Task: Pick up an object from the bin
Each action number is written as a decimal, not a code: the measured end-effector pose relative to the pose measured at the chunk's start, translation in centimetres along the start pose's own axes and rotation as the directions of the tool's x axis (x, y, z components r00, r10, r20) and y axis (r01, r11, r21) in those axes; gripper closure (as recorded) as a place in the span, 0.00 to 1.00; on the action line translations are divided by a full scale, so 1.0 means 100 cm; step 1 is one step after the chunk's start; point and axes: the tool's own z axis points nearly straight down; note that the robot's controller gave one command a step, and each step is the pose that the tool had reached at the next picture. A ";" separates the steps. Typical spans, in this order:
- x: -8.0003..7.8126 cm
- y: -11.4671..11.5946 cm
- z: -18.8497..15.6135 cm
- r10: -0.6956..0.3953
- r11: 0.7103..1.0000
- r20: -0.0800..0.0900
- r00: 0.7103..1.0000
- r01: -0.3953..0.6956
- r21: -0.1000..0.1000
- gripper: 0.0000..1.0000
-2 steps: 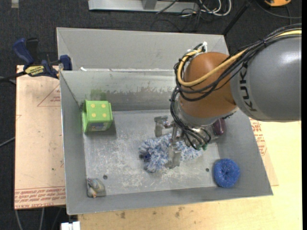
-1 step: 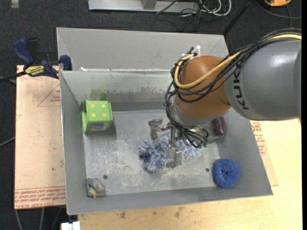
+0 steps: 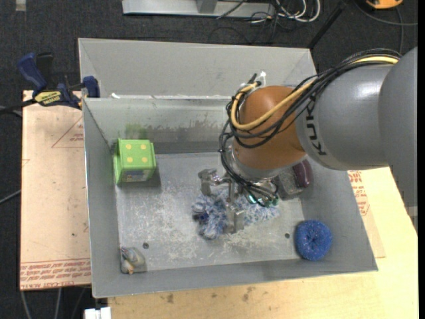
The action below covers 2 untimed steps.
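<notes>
Bin floor (image 3: 166, 238) mostly bare left of claw (image 3: 231, 219)

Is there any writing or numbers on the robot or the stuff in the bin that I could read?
"KU": black letters on the grey arm, the rest hidden.
Green cube: four yellow dots on top, no words.
No other readable text in the bin.

Bin (image 3: 99, 198): grey sheet metal, matt, floor scuffed w/ pale scratches. Green cube (image 3: 136, 160), far left: matt, foam or plastic, can't tell. Blue ball (image 3: 313, 238), near right: rough, fibrous, scrubby. Blue-white tangle (image 3: 211, 214), centre: ragged cloth/yarn. Orange wrist cover (image 3: 269, 128): smooth, glossy. Arm shell (image 3: 358, 118): smooth grey, satin sheen.
</notes>
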 end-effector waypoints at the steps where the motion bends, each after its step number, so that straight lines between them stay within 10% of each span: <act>1: -0.001 0.000 0.006 -0.004 1.000 -0.004 1.000 0.004 -0.001 1.00; 2: -0.001 0.000 0.006 -0.004 1.000 -0.004 1.000 0.004 -0.001 1.00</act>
